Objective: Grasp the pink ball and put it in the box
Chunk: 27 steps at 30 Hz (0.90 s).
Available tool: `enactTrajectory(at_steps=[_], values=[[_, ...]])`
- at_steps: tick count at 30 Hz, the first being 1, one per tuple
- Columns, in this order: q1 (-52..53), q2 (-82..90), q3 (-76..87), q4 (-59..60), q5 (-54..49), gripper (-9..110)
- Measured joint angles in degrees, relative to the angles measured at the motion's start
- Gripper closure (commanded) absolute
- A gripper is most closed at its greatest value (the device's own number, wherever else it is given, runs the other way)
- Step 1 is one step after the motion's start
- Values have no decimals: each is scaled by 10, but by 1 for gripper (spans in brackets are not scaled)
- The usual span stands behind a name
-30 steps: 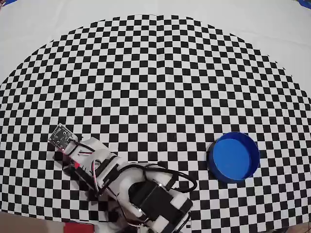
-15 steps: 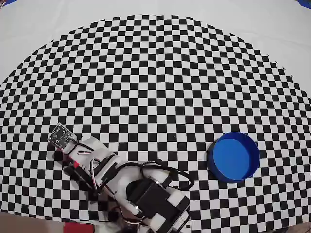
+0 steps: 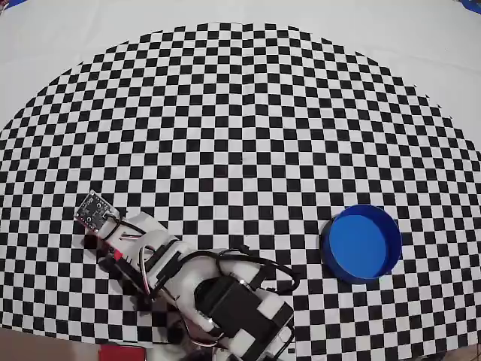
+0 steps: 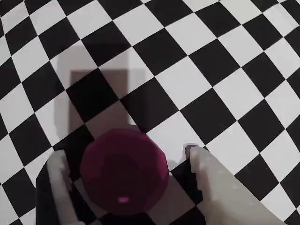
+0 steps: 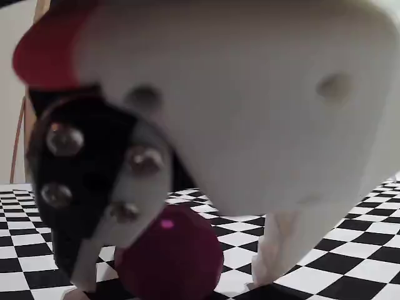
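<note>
The pink ball [image 4: 124,173] rests on the checkered mat between my two white fingers. In the wrist view the left finger [image 4: 60,180] stands close beside the ball, and a narrow gap separates the ball from the right finger [image 4: 206,173]. My gripper [image 4: 126,157] is open around the ball. The fixed view shows the same ball [image 5: 169,259] low on the mat under the gripper [image 5: 178,265]. From overhead the arm covers the ball at the lower left, where the gripper [image 3: 101,237] points. The blue round box [image 3: 361,239] sits far to the right.
A black-and-white checkered mat [image 3: 240,135] covers the table inside a curved white border. The arm's body [image 3: 225,301] lies along the mat's bottom edge. A small circuit board [image 3: 94,210] rides on the wrist.
The arm's rear joints have shifted slightly away from the bottom edge. The gripper end has barely moved, and the box has stayed put.
</note>
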State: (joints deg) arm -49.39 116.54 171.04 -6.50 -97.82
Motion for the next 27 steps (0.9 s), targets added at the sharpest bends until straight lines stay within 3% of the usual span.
enactTrajectory(at_steps=[5, 9, 27], values=[[0, 0, 0, 0, 0, 76], [-7, 1, -1, -1, 0, 100], [8, -2, -4, -7, 0, 101]])
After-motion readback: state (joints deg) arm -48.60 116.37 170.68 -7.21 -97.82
